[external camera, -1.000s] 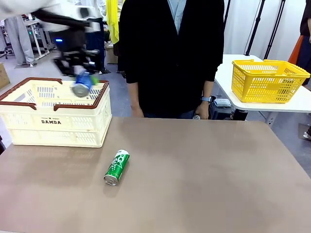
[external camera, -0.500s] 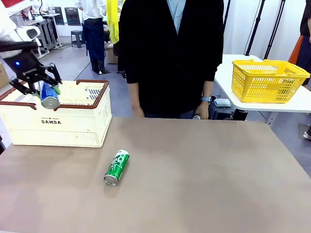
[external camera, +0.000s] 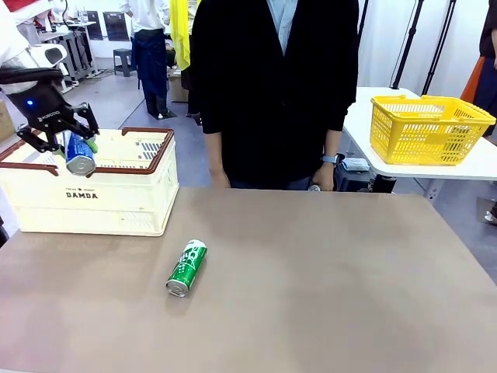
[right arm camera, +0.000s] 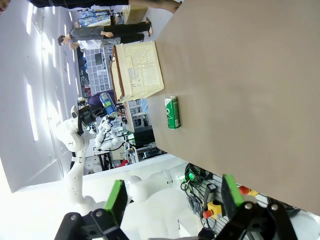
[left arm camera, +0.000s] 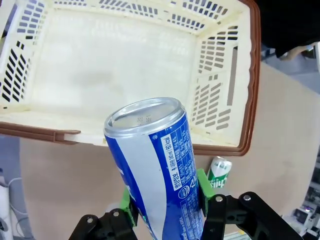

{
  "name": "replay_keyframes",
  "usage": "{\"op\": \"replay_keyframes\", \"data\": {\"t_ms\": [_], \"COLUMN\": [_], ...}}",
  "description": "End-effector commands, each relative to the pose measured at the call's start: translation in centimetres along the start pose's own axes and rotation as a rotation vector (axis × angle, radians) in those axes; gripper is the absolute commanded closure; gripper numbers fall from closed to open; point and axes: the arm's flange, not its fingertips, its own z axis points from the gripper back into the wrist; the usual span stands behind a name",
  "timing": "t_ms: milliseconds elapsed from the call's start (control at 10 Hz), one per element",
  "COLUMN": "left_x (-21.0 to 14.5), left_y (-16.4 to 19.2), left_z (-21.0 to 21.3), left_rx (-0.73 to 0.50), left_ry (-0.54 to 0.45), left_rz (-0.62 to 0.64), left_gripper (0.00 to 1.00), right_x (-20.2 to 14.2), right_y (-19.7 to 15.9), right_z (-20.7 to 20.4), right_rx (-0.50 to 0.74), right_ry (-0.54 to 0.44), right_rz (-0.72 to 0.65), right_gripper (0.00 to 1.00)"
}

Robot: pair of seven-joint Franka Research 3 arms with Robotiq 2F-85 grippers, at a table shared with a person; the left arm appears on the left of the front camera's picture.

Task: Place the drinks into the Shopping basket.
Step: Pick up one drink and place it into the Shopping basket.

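Note:
My left gripper [external camera: 71, 146] is shut on a blue-and-white can [external camera: 78, 155], holding it tilted above the middle of the near rim of the cream Shopping basket [external camera: 116, 203]. In the left wrist view the blue-and-white can [left arm camera: 155, 165] sits between the green pads, over the basket's front rim [left arm camera: 40, 132], and the basket floor below looks bare. A green can [external camera: 186, 267] lies on its side on the brown table, in front of the basket; the green can [left arm camera: 218, 172] also peeks past the basket corner. My right gripper [right arm camera: 171, 202] stands open off the table's edge, far from the green can [right arm camera: 171, 113].
A person in a dark top [external camera: 272, 93] stands at the far side of the table, hands hanging at the edge. A yellow mesh basket [external camera: 427, 128] rests on a white side table at the right. The brown table [external camera: 326, 280] stretches wide to the right of the green can.
My left arm swung the blue-and-white can from over the basket's right part to the middle of its front rim, then held nearly still. The green can has stayed put.

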Motion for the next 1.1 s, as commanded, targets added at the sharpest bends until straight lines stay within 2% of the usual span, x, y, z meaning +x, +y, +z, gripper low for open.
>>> {"op": "replay_keyframes", "data": {"t_ms": [0,100,200,400,500,600,700,1000], "left_x": [0.7,1.5,2.8,7.3,8.8,9.4,9.6,10.6], "left_y": [-0.9,-1.6,-1.8,-1.7,-1.6,-1.5,-1.3,-1.1], "left_z": [1.2,2.1,2.1,0.2,-1.2,-2.4,-3.3,-7.3], "left_rx": [0.013,0.005,0.012,-0.009,-0.01,-0.017,0.002,0.021], "left_ry": [0.059,0.055,0.101,0.079,0.088,0.093,0.061,0.145], "left_rz": [-0.222,-0.299,-0.327,-0.249,-0.287,-0.357,-0.366,-0.393], "left_gripper": [1.0,1.0,1.0,1.0,1.0,1.0,1.0,1.0], "right_x": [-0.1,-0.1,-0.1,-0.1,-0.1,-0.1,-0.1,-0.1], "right_y": [0.4,0.4,0.4,0.4,0.4,0.4,0.4,0.4], "right_z": [0.3,0.3,0.3,0.3,0.3,0.3,0.3,0.3], "right_rx": [-0.005,-0.005,-0.005,-0.005,-0.005,-0.005,-0.005,-0.005], "right_ry": [0.009,0.009,0.009,0.009,0.009,0.009,0.009,0.009], "right_rz": [-0.007,-0.007,-0.007,-0.007,-0.007,-0.007,-0.007,-0.007], "right_gripper": [0.0,0.0,0.0,0.0,0.0,0.0,0.0,0.0]}}
